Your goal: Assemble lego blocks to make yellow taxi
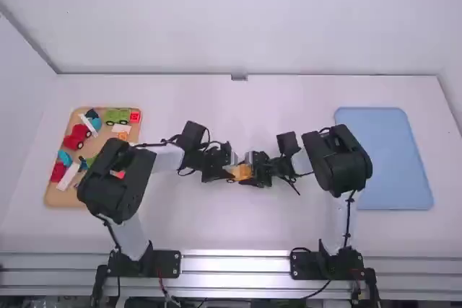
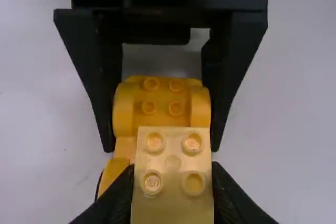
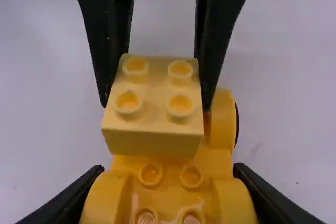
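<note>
OK so both arms are on the same little build. The left gripper (image 1: 231,169) has its jaws clamped on the sides of a pale block (image 3: 155,90), which is over the end of the car (image 3: 171,169) nearer that gripper. The right gripper (image 1: 253,172) has its jaws closed on the car itself, one on each side of the end with the rounded fenders. So each set is only as far apart as the thing it's gripping. Can't tell whether the block is actually seated on the car or just right up against it.

The tabletop (image 1: 238,229) is plain white, with a few tiny specks around the car. Well off to the left of the car there's a wooden tray (image 1: 54,197) full of parts: a red vehicle (image 1: 77,137), a green one (image 1: 115,116), plus some white, blue and red pieces. Well off to its right is a flat blue tray (image 1: 386,156). Beyond the car is a pale wall (image 1: 238,19), and a metal rail (image 1: 234,262) runs along the near side.

Looks-wise, the car is a warm orangey yellow, with four studs between those two fenders and a bit of black wheel (image 3: 237,124) peeking out. The block is a paler, creamier yellow, chunky, four studs up top.
</note>
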Robot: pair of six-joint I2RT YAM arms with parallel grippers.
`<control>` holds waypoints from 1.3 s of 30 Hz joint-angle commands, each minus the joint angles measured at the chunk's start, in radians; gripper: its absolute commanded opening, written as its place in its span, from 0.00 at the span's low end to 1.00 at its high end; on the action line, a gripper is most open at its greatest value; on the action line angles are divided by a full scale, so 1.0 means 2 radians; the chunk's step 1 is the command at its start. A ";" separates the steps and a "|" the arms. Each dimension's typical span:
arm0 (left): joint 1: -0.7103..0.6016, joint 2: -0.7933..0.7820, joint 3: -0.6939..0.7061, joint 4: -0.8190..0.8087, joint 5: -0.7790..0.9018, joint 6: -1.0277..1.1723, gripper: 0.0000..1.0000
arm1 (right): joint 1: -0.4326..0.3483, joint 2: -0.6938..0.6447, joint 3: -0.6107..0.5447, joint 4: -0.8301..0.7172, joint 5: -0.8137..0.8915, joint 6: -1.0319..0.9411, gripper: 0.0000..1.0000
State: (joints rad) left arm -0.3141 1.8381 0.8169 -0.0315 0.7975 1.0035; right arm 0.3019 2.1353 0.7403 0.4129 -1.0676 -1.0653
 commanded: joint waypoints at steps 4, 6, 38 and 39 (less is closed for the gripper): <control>0.001 -0.002 0.024 -0.035 -0.033 0.014 0.02 | 0.003 0.005 0.000 -0.013 0.022 -0.016 0.52; -0.001 -0.001 0.024 -0.033 -0.034 0.013 0.02 | 0.003 0.005 0.000 -0.015 0.022 -0.017 0.52; 0.001 -0.035 0.021 -0.033 -0.032 -0.006 0.02 | 0.005 0.005 0.000 -0.016 0.022 -0.016 0.55; -0.001 -0.035 0.019 -0.034 -0.027 -0.006 0.02 | 0.005 0.005 0.000 -0.016 0.022 -0.016 0.55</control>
State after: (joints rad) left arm -0.3149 1.7939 0.8505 -0.0910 0.7162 0.9955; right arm 0.3111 2.1353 0.7506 0.3870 -1.0710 -1.0840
